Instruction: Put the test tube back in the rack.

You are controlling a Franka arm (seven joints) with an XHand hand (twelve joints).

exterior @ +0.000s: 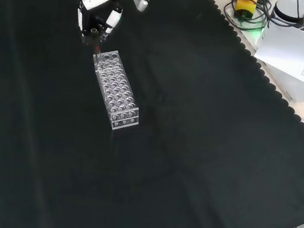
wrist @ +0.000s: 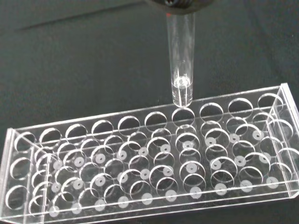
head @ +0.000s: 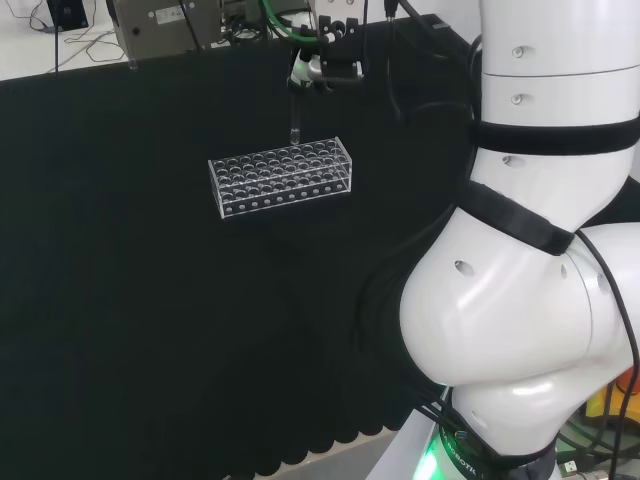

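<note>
Robot hand (exterior: 98,16) pinching clear round-bottomed test tube (wrist: 181,60), upright just above clear rectangular many-holed rack (wrist: 149,163); black cloth (exterior: 203,157)

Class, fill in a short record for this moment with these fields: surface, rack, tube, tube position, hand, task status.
surface: black cloth over the bench
rack: clear rack with rows of round holes, all holes seen are empty
tube: clear test tube, upright, rounded end down
tube position: just above a hole in the rack's edge row, not yet inside
hand: hand above one end of the rack, holding the tube's top
task status: tube not yet put back
</note>
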